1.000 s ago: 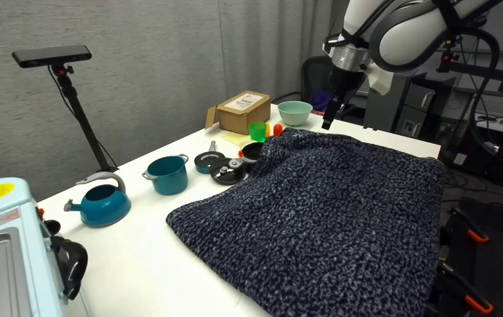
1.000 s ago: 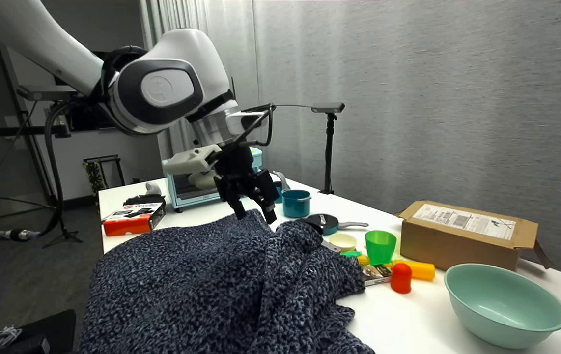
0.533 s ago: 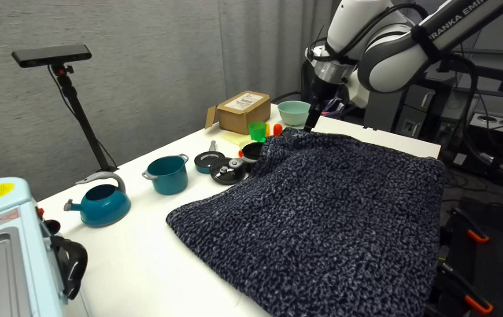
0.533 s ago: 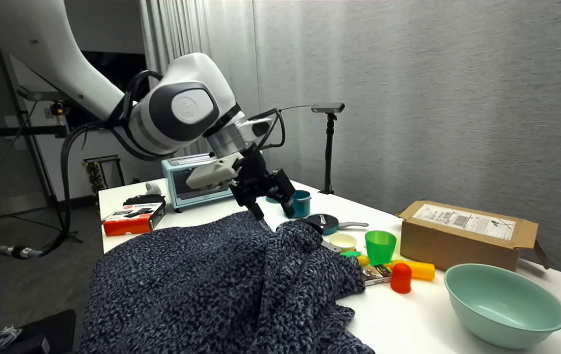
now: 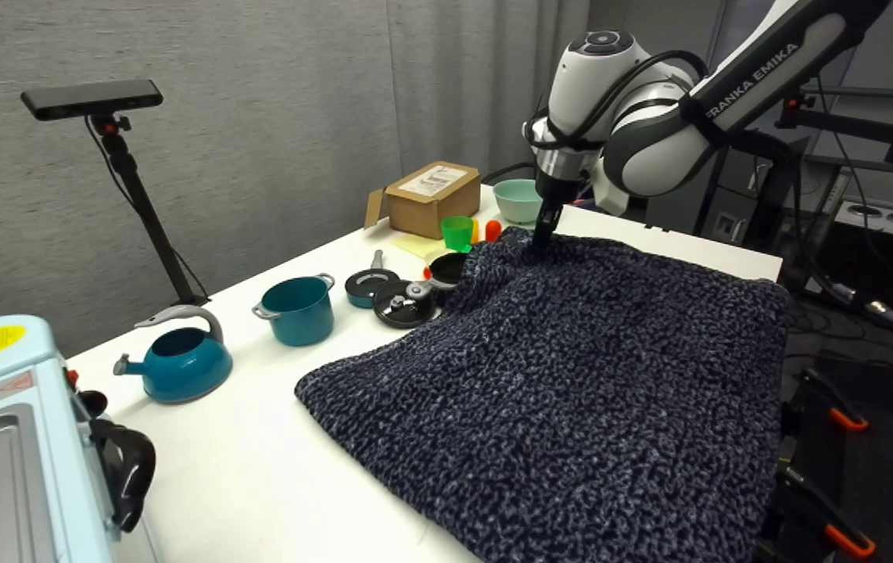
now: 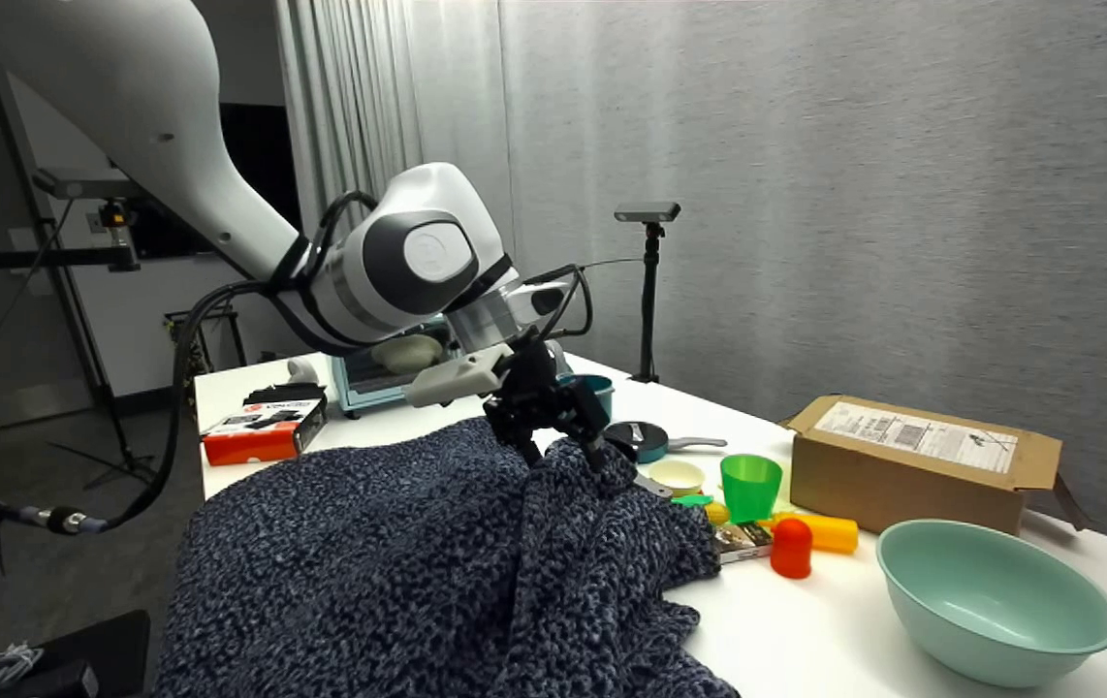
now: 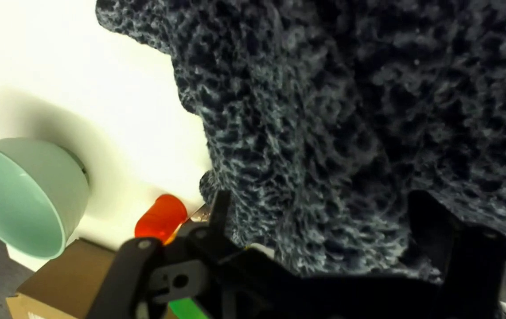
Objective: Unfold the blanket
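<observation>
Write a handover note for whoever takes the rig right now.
Gripper: open, astride a bunched ridge in the blanket; contact unclear, no grip yet.
Where: blanket lies on the white table, bunched on the side toward the mint bowl.
Done: its broad part lies fairly flat; hidden layers can't be judged.
Left: bunched side not yet opened out; probably close on the ridge and pull.

The dark speckled blanket [image 5: 587, 391] lies across the white table [image 5: 259, 461], bunched into folds along 1 side.

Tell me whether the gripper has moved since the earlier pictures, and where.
Yes. In both exterior views, the gripper has come down toward the blanket and closer to the green cup, which stayed put.
</observation>
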{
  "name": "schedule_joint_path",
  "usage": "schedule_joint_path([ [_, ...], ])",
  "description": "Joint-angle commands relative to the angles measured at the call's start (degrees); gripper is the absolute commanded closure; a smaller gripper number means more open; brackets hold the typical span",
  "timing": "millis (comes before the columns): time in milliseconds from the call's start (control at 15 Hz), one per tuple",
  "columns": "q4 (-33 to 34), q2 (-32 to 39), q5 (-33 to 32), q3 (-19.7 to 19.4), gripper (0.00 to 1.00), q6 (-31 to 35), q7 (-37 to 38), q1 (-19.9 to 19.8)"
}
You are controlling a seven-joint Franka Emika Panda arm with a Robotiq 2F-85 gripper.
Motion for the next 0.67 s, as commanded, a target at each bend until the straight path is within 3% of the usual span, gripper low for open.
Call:
schedule_joint_path([
  [0,4.26,3.28,1.73,-0.76,0.25,-3.69,-0.39,1.58],
  [133,4.83,3.47,2.76,-0.69,0.34,-3.75,-0.77,1.46],
  [600,7.06,3.39,11.03,-1.67,0.89,-4.91,-0.74,-0.75],
])
